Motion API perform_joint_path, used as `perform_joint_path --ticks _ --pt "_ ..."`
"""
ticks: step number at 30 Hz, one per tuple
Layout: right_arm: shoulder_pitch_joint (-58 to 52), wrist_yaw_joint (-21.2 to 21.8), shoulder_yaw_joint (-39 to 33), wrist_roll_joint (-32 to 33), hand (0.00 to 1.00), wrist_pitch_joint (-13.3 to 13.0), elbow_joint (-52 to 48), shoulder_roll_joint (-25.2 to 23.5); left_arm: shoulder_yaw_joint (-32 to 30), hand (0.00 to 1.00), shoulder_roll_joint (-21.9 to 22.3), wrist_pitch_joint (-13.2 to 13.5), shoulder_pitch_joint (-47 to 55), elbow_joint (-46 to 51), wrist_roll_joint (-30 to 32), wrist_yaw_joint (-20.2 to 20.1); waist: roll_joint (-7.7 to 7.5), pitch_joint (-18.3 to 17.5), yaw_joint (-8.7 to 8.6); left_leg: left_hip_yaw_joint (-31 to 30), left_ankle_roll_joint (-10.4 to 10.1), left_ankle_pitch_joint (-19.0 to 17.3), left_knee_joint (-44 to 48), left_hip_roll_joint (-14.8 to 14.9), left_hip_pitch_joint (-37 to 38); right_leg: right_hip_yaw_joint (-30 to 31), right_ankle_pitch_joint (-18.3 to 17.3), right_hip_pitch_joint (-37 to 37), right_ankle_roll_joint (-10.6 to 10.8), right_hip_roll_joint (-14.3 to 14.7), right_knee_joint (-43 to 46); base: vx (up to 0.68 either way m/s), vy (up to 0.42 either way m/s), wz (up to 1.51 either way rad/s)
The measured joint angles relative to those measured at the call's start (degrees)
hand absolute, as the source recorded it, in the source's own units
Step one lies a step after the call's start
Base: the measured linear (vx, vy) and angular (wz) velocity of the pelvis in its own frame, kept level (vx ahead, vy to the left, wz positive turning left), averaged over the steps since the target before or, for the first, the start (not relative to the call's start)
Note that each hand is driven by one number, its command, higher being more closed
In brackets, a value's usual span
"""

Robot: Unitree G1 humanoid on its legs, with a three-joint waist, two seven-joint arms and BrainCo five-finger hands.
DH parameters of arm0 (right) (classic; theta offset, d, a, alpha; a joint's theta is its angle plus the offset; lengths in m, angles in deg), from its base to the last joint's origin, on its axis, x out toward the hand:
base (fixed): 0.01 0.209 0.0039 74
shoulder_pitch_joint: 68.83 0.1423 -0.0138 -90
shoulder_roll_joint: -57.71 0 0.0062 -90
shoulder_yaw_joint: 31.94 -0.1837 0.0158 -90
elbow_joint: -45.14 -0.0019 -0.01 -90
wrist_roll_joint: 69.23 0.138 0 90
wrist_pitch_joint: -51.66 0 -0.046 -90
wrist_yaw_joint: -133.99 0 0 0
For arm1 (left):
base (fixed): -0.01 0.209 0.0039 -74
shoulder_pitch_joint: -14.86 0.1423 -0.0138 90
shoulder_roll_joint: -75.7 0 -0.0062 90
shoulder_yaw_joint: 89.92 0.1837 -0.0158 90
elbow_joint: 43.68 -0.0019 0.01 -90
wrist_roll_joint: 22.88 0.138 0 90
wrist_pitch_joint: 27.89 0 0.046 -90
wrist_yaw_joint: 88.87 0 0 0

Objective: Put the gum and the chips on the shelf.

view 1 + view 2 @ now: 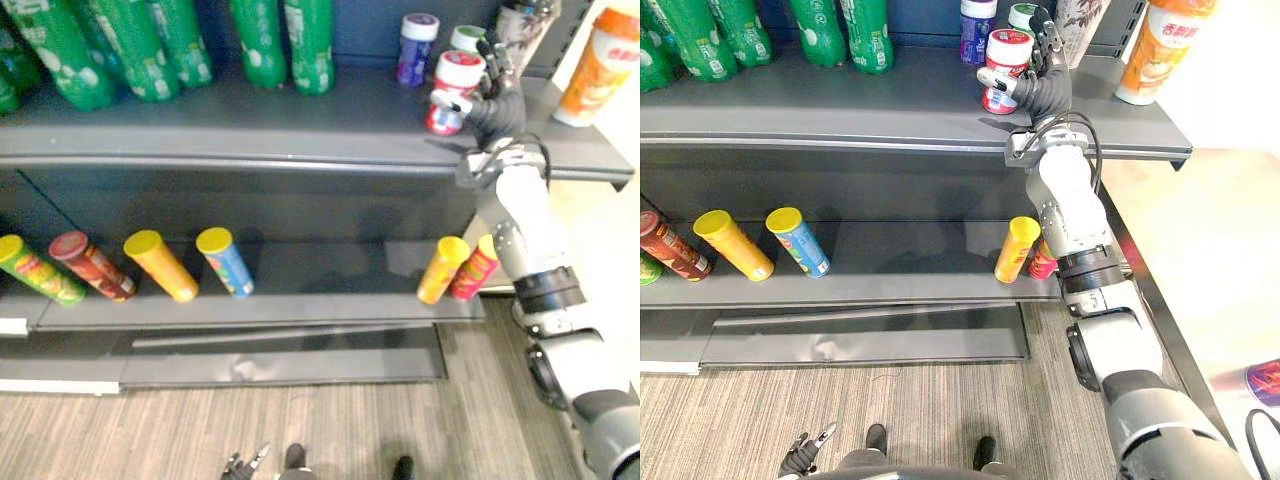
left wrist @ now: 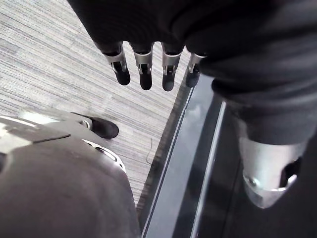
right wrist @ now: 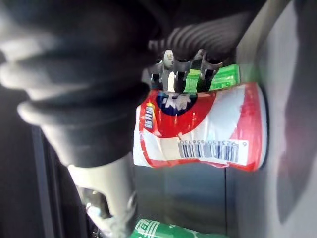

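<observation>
**Ann:** Up at the upper shelf (image 1: 250, 120) now. The right hand (image 1: 497, 103) is on the gum jar (image 1: 456, 92), the red-and-white one with the pale lid.

**Bo:** And it is open around it. The thumb lies across the front of the jar and the fingers (image 3: 174, 74) curl over the far side, so the jar stands between them.

**Ann:** Where does the jar sit?

**Bo:** On the upper shelf, near the front edge. In the right wrist view its base is against the shelf surface. A purple jar (image 1: 415, 48) and a green-lidded one (image 1: 466, 38) stand just behind it. Green bottles (image 1: 260, 45) stand along the back to the left, and an orange bottle (image 1: 596, 65) is off to the right.

**Ann:** And the chips?

**Bo:** Down on the lower shelf (image 1: 330, 270). A yellow chip can (image 1: 441, 270) and a pink chip can (image 1: 476, 268) lean side by side, touching, just beside the right arm. Four more chip cans (image 1: 160, 265) lie tilted along the left.

**Ann:** The left hand (image 2: 144, 73)?

**Bo:** Hanging low over the striped floor (image 2: 59, 64), fingers straight and relaxed, holding nothing.
</observation>
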Motion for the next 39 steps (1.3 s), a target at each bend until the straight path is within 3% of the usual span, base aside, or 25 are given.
perform_joint_path --ticks 2,6,11,16,23,28,30,32,34,35,39 --pt "0.0 0.0 -0.1 0.2 0.0 1.2 -2.6 0.1 -0.1 0.0 0.0 0.0 0.0 0.0 0.0 0.0 -0.02 0.0 -0.26 0.1 0.0 0.0 0.0 0.1 0.1 0.2 0.1 0.0 -0.1 0.2 0.0 0.02 -0.009 -0.03" --pt "0.1 0.4 -0.1 0.7 0.0 1.2 -9.4 1.6 -0.6 0.0 0.0 0.1 0.0 -0.2 0.0 -0.1 -0.36 -0.2 -0.33 0.3 0.0 0.0 0.0 0.5 0.2 0.4 0.1 0.0 -0.1 0.5 0.0 0.0 -0.002 -0.01" --pt "0.4 1.2 -1.3 1.9 0.0 0.5 -13.8 3.5 -1.3 0.0 -0.6 0.2 0.4 -0.9 0.0 -0.4 -1.88 -1.2 -0.98 1.6 -0.1 0.0 0.0 1.0 0.7 1.2 0.2 -0.2 -0.3 0.9 0.0 0.0 -0.008 -0.1" --pt "0.4 0.3 -2.9 2.9 0.0 -2.4 -17.7 7.3 -1.3 0.0 -0.7 0.5 0.5 -1.1 1.6 -0.4 -2.16 -1.5 -1.88 2.2 -0.2 0.0 -0.1 1.0 1.0 1.9 0.2 -0.4 -0.2 0.8 0.0 -0.01 0.002 -0.08" --pt "-0.9 -2.4 -8.0 5.2 0.0 -6.2 -23.7 8.8 -1.4 0.0 -0.7 1.0 0.7 -2.8 1.7 -0.4 -2.21 -2.7 -3.15 4.6 -0.3 -0.1 0.0 1.3 1.3 3.9 0.5 -1.3 -0.3 1.2 0.0 0.02 -0.002 -0.14" --pt "-15.7 -2.2 -17.1 8.5 0.0 -8.8 -31.8 9.9 -2.4 0.0 -0.7 1.9 1.5 -3.2 1.6 -0.5 -2.51 -4.0 -3.62 6.3 -0.6 -0.4 -0.1 1.5 1.8 5.6 0.6 -2.0 -0.3 1.4 0.0 0.02 0.002 -0.18" --pt "-23.3 0.3 -18.3 9.0 0.0 -8.5 -33.1 9.3 -3.2 0.0 -0.5 2.6 2.3 -3.3 1.6 -0.5 -2.51 -4.6 -4.33 7.3 -0.7 -0.5 -0.1 1.6 1.8 6.6 0.6 -2.5 -0.2 1.6 0.0 0.01 0.0 -0.26" --pt "-31.8 6.5 -18.1 9.6 0.0 -7.2 -33.6 7.7 -3.5 0.0 -0.4 3.1 2.9 -3.9 1.5 -0.6 -2.39 -5.1 -5.19 8.0 -0.8 -0.7 -0.1 1.7 1.8 7.5 0.7 -3.1 -0.1 1.8 0.0 0.0 -0.005 -0.24" --pt "-43.7 14.8 -17.2 10.9 0.0 -4.3 -33.5 5.9 -3.6 0.0 -0.4 3.4 2.9 -5.1 1.5 -0.7 -2.02 -5.3 -6.33 8.2 -1.1 -1.0 -0.2 1.9 1.8 8.0 0.6 -3.5 -0.3 2.0 0.0 0.0 -0.007 -0.17" --pt "-46.6 16.3 -16.8 11.4 0.0 -3.6 -33.4 5.7 -3.6 0.0 -0.4 3.6 3.0 -5.3 1.5 -0.7 -1.86 -5.4 -6.37 8.3 -1.1 -1.2 -0.1 1.9 1.8 8.1 0.5 -3.6 -0.5 2.0 0.0 0.03 0.003 -0.08" --pt "-60.7 28.5 -7.7 12.9 0.0 -0.4 -28.5 3.7 -2.1 0.0 -0.4 4.4 3.0 -5.4 1.1 -1.0 -0.96 -5.8 -6.62 9.6 -1.5 -2.1 0.0 1.7 2.0 9.0 0.6 -4.1 -0.2 1.9 0.0 0.03 0.011 -0.12"
